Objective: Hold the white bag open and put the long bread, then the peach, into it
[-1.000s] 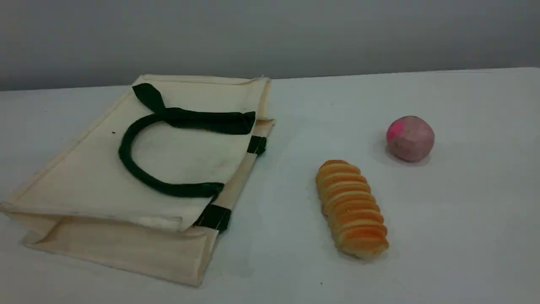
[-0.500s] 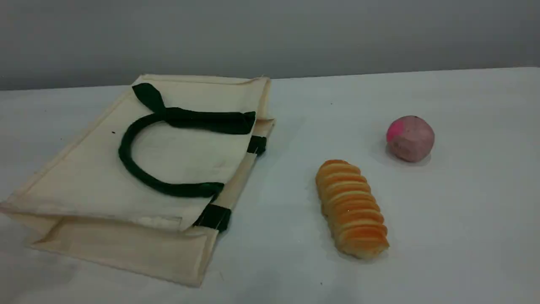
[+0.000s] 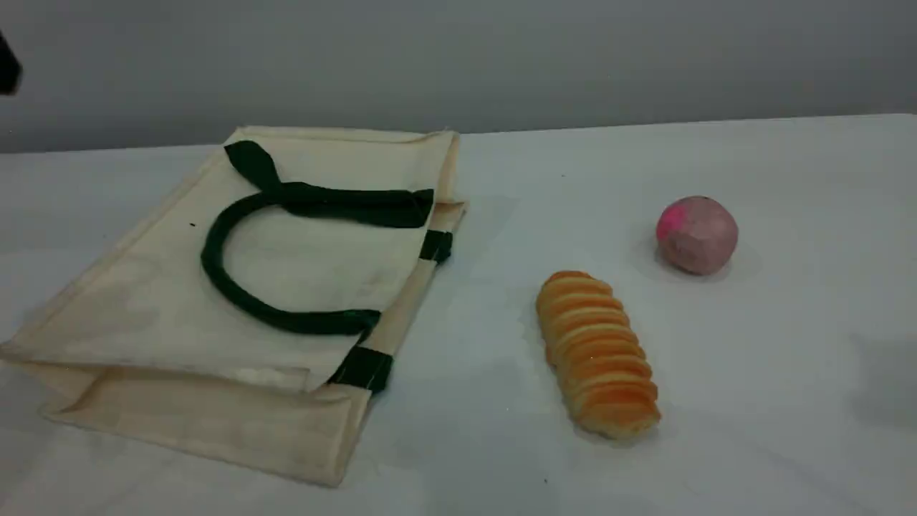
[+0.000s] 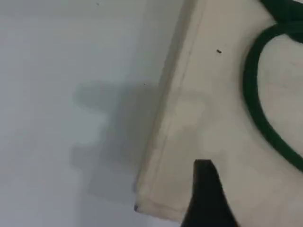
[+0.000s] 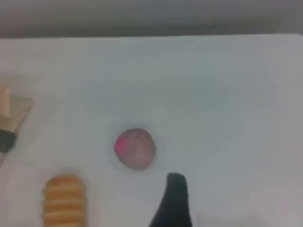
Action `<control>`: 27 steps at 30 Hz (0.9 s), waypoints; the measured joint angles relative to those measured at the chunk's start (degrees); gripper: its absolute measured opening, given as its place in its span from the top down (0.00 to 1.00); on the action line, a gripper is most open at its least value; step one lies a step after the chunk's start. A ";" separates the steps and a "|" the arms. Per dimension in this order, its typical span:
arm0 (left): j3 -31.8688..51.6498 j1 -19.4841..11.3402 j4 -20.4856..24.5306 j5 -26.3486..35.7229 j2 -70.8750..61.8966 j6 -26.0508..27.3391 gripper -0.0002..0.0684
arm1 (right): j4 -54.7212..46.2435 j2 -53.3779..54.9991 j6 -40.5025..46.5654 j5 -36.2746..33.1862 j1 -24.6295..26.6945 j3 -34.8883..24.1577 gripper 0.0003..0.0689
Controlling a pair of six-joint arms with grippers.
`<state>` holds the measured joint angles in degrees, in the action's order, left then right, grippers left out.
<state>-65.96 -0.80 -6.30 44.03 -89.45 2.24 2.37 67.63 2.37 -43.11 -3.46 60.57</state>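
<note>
white bag: cream canvas, matte, a flat rectangle with stitched hems. It lies collapsed on the left half of the table, its far hem close to the table's far edge. A dark green strap handle lies as a C-shaped loop on the top panel. Green patches sit along the right hem, so the mouth points right, toward the food. That hem runs near-to-far and leans right at its far end.

long bread: golden-orange loaf with crosswise ridges like stacked slices and paler ends. It sits mid-table, right of the bag and clear of it. Long axis runs near-to-far, far end leaning slightly left.

peach: dull pink-beige ball, slightly lumpy, magenta patch facing left. It sits beyond the bread's far end and to the right, apart from it.

vs 1 s ago: bag, bread and peach unmoved. New: a dark part at the scene view's left edge, grey shading over the bag's near-left corner, and a shadow near the table's right edge.

left gripper: one black fingertip in view, over the bag by its left hem. Fingers apart, nothing in them.

right gripper: one black fingertip in view, near the peach. Fingers spread wide, holding nothing.
</note>
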 joint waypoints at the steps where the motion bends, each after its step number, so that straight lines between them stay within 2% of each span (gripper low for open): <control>1: -0.53 0.00 0.00 0.00 -1.17 0.00 0.38 | 0.00 0.55 0.00 0.09 0.00 0.00 0.15; 7: -3.72 0.24 -0.07 -0.01 -7.64 0.05 0.38 | 0.00 1.78 0.07 1.81 0.00 0.00 0.15; 27: -17.30 8.15 0.19 -0.74 -27.69 0.31 0.38 | 0.30 1.78 0.07 2.34 0.00 0.00 0.15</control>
<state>-83.26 7.35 -6.11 43.29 -117.13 2.55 2.67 69.41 2.44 -40.77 -3.46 60.57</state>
